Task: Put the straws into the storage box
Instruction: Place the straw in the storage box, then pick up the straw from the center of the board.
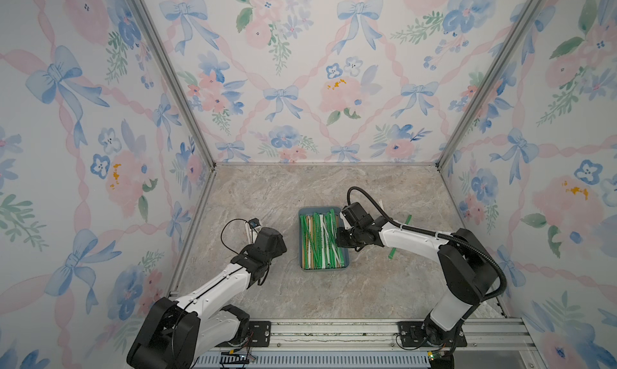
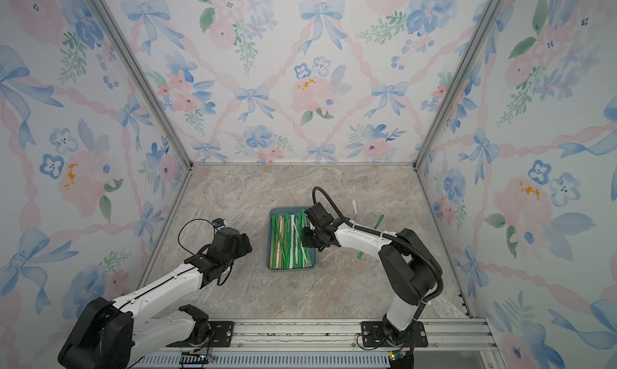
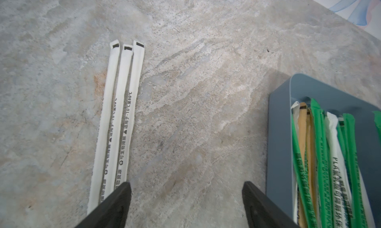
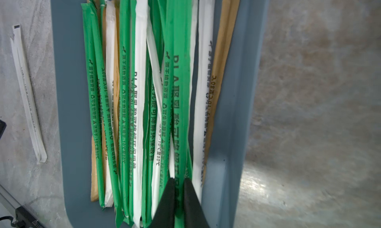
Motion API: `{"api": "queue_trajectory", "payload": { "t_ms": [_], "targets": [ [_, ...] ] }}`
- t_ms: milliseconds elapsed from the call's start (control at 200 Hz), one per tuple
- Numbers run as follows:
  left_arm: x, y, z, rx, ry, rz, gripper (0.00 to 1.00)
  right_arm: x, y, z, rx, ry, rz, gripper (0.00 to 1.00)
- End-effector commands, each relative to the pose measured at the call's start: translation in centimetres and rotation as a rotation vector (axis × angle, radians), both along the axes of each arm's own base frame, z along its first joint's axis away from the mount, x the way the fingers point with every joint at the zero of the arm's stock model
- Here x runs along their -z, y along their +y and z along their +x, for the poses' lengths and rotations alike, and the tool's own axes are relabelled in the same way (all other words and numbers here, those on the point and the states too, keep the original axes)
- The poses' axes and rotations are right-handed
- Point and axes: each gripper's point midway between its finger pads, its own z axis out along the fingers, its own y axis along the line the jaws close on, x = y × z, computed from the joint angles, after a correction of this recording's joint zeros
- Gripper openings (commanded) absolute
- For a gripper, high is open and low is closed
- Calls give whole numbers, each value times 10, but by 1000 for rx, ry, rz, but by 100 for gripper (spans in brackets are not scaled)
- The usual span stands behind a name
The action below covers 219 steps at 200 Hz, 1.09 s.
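**Storage box** (image 1: pixel 301 247) at mid-tabletop, its long sides running from the near edge toward the far edge. It holds most of the straws (image 1: pixel 320 242) in a loose, crossed layer of green, white and tan wrappers.

**Right gripper** (image 4: pixel 179 182), over the box beside its right-hand wall, is closed to a narrow slit on one held green straw (image 4: pixel 179 88). This straw runs out from between the fingers lengthwise over the pile.

**Left gripper** (image 3: pixel 186 188) stands wide and empty above bare tabletop (image 3: pixel 195 93). It is between the box's left wall and three white straws (image 3: pixel 117 113), which lie side by side and touching, toward the left edge.

**Toward the right edge**, a loose green straw (image 2: pixel 379 221) shows on either side of the right arm. A loose white straw (image 2: pixel 355 210) lies near it, toward the far edge.

**Handling (judged).**
- Each straw looks very light and slender, a hollow tube in a thin wrapper.
- It is probably stiff enough to keep its line when pinched, but likely to flatten under a hard squeeze.
- The green wrappers look smooth, so they could slide in a light grip.
- Lying flat, a straw offers little height, so the fingers should straddle it across its width and close gently.
- A hold near mid-length should carry it level, while one near an end would probably let the free end droop or swing.
- The three touching white straws may come up together in one pinch.
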Motion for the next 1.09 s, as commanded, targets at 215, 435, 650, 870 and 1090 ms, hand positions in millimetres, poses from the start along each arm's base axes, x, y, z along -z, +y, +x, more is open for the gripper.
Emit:
{"api": "queue_trajectory", "payload": {
  "t_ms": [215, 435, 650, 870, 1090],
  "targets": [
    [26, 14, -4, -31, 105, 34, 81, 3, -5, 8, -17, -36, -81, 19],
    [30, 20, -6, -42, 120, 53, 76, -5, -2, 7, -32, -62, -78, 34],
    [31, 25, -6, -57, 119, 66, 76, -12, -4, 5, -32, -78, -72, 43],
    [36, 30, -7, -66, 138, 86, 75, -18, -16, 5, -12, -110, -104, 46],
    [43, 32, -10, -71, 162, 95, 75, -15, -25, 5, -9, -105, -137, 47]
  ]
}}
